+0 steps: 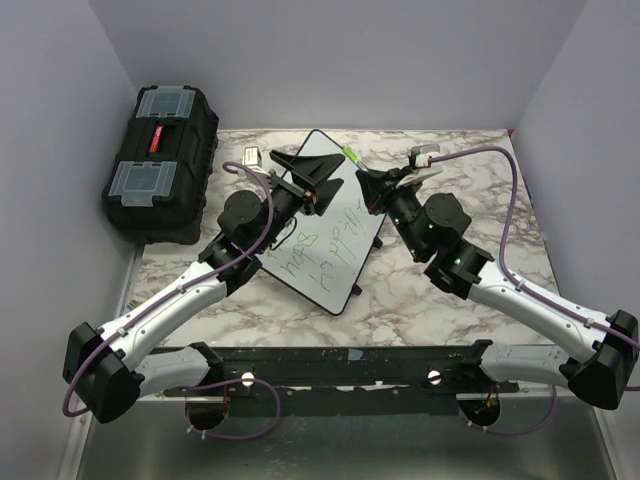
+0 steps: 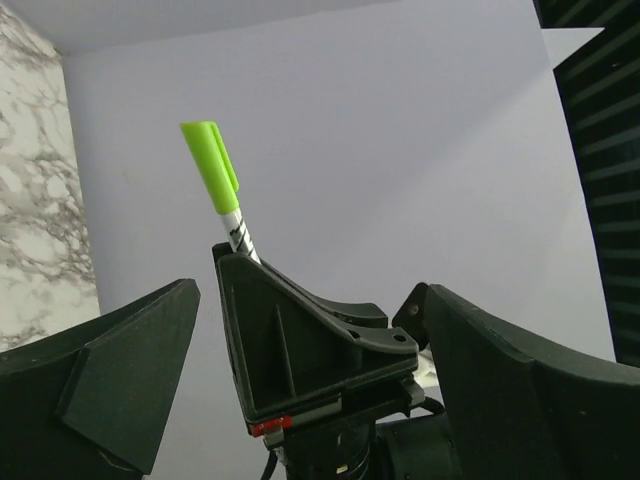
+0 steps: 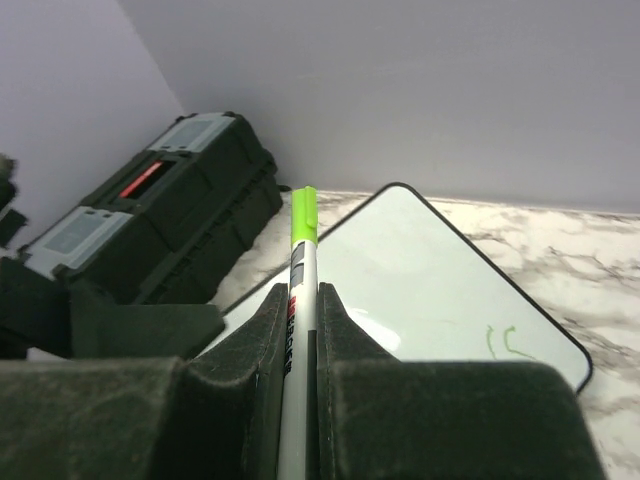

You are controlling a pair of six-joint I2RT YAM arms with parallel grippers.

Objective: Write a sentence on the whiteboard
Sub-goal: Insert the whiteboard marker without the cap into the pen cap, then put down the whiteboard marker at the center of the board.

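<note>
Right wrist: right gripper (image 3: 300,300) clamped on green marker (image 3: 303,225), clear of whiteboard (image 3: 430,270) by far edge; left gripper (image 1: 305,168) splayed, touching nothing.

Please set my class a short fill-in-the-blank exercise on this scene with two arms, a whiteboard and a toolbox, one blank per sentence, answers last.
1. The right pincer is shut on a marker with a ___ cap.
2. The left pincer holds nothing and is ___.
3. In the top view, the black toolbox stands to the ___ of the whiteboard.
Missing words: green; open; left.
</note>
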